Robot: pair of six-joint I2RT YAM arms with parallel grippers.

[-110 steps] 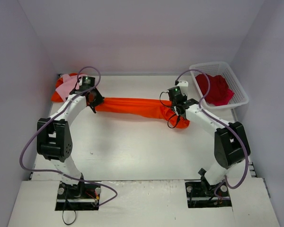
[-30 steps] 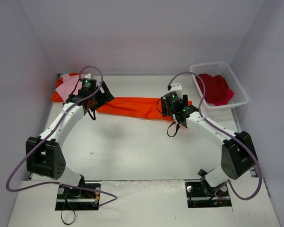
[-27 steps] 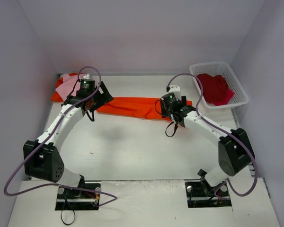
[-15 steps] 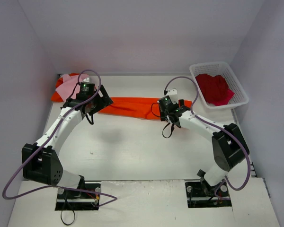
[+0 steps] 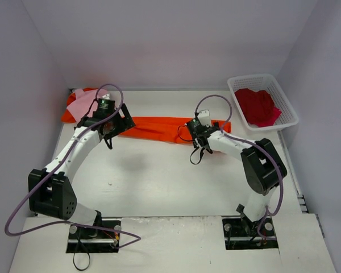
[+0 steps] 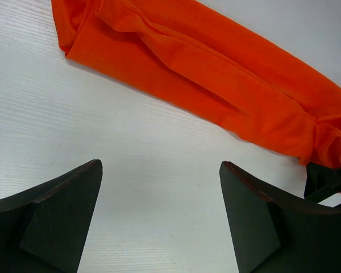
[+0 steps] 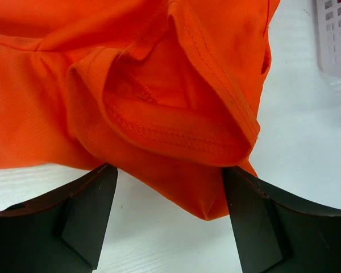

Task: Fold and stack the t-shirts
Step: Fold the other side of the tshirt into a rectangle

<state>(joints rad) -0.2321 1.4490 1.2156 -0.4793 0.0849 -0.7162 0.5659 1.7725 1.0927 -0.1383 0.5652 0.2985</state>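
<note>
At far left lies the pale pink t-shirt [image 5: 79,102]. The left gripper [image 6: 159,182] hovers released and empty beside the orange t-shirt [image 5: 159,127], a long folded band. The right gripper [image 7: 169,179], jaws released, straddles its right end. The crimson t-shirt [image 5: 260,107] sits in the basket [image 5: 291,121]. Next, probably: pinch both ends and fold crosswise.

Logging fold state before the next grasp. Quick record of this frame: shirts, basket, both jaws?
orange shirt: long narrow band lying across the far table
pink shirt: bunched at the far-left corner
red shirt: crumpled inside the basket, far right
left jaws: open, empty, over bare table beside the band's near edge
right jaws: open, band's right end just ahead of them, not gripped
</note>
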